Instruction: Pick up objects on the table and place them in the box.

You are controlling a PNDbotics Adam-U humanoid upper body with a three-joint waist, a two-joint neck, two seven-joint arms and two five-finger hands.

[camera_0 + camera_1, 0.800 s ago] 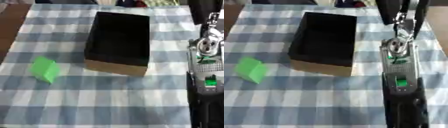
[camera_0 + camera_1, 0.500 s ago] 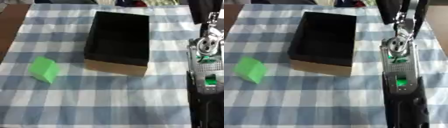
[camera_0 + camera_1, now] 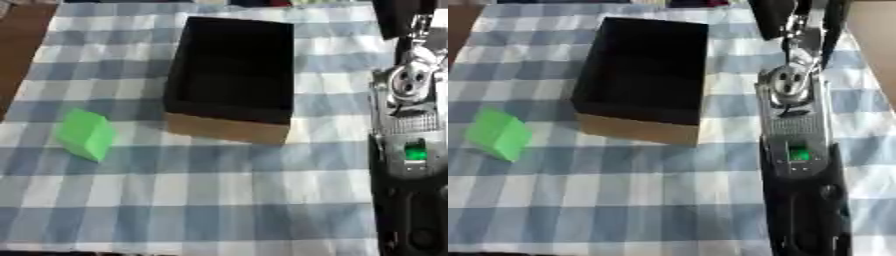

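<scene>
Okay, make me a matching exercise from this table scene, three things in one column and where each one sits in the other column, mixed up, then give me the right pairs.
Things:
1. green block
2. box
3. robot arm

Places:
A. along the right side of the view, over the cloth
B. left of the box, resting on the checked cloth
C. middle of the table, open, dark interior with nothing visible inside

Pairs: 1-B, 2-C, 3-A
</scene>
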